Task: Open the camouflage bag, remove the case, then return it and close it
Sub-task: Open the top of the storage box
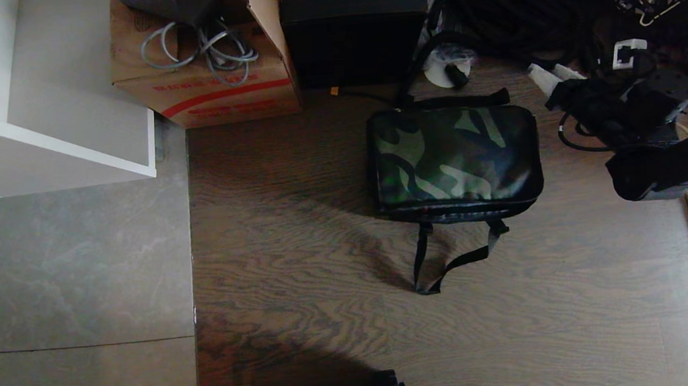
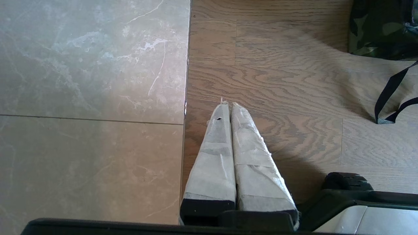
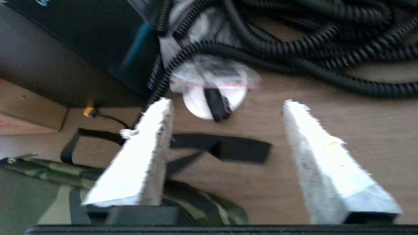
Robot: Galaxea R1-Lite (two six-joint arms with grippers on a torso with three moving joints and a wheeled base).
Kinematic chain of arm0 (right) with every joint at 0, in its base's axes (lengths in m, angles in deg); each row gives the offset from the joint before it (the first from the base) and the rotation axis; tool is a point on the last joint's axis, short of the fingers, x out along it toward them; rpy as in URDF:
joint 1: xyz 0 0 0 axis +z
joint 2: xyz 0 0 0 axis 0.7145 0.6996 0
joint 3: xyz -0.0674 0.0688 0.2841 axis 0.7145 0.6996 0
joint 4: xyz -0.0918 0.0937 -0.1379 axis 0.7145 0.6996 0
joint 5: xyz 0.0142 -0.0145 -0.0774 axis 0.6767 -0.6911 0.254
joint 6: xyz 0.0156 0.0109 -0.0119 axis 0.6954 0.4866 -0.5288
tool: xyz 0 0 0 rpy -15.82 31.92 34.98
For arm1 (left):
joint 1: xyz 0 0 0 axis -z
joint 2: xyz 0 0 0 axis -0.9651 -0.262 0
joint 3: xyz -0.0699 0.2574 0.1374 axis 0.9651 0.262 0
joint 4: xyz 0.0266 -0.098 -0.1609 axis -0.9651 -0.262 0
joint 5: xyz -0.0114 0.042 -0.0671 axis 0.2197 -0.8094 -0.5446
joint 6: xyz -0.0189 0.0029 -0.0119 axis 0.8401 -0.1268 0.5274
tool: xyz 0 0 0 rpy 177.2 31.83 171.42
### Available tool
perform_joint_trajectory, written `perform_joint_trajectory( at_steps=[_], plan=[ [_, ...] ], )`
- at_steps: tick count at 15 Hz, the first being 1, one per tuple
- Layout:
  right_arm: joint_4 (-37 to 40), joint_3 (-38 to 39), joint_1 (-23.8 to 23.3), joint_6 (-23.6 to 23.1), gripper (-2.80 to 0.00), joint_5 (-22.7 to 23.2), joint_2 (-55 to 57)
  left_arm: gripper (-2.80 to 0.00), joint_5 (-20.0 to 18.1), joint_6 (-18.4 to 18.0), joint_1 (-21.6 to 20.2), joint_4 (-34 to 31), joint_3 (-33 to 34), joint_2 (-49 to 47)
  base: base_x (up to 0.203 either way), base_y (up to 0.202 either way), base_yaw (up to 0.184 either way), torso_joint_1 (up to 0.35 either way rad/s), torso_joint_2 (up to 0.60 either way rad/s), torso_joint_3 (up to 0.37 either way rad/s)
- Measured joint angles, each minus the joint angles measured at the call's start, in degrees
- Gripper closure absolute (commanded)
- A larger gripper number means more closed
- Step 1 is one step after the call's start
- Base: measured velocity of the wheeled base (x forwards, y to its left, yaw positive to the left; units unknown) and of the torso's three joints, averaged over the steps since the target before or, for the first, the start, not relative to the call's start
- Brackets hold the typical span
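One camouflage bag (image 1: 455, 160) lies flat and zipped up on the wooden floor (image 1: 298, 233), between a black box (image 1: 355, 26) and its own loose strap (image 1: 447, 258). It looks padded and boxy, so the zipper edge is probably the best hold. The left gripper (image 2: 227, 106) hangs squeezed tight over the floor, well apart from the bag. The right gripper (image 3: 225, 104) hovers spread wide, holding nothing, above the bag's far edge and black cables (image 3: 294, 55).
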Motion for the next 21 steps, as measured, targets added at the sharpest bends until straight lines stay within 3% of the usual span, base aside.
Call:
perform_joint_trajectory(
  at_steps=[5, 7, 9, 11, 21],
  plan=[
    [9.2, 14.1, -1.0, 1.4, -2.80, 1.4, -5.1, 0.00, 0.0, 0.0, 0.0, 0.0, 0.0, 0.0, 0.000, 0.000, 0.000, 0.000, 0.00, 0.000],
    [15.4, 19.4, -1.6, 6.7, -2.80, 3.4, -8.0, 0.00, 0.0, 0.0, 0.0, 0.0, 0.0, 0.0, 0.000, 0.000, 0.000, 0.000, 0.00, 0.000],
    [19.4, 20.9, -3.1, 10.7, -2.80, 7.9, -10.3, 0.00, 0.0, 0.0, 0.1, 0.0, 0.0, 0.0, 0.000, 0.000, 0.000, 0.000, 0.00, 0.000],
    [21.3, 23.2, -4.3, 11.2, -2.80, 12.5, -12.1, 0.00, 0.0, 0.0, 0.0, 0.0, 0.0, 0.0, 0.000, 0.000, 0.000, 0.000, 0.00, 0.000],
    [31.1, 29.4, -3.6, 19.1, -2.80, 15.3, -17.9, 0.00, 0.0, 0.0, 0.0, 0.0, 0.0, 0.0, 0.000, 0.000, 0.000, 0.000, 0.00, 0.000]
  ],
)
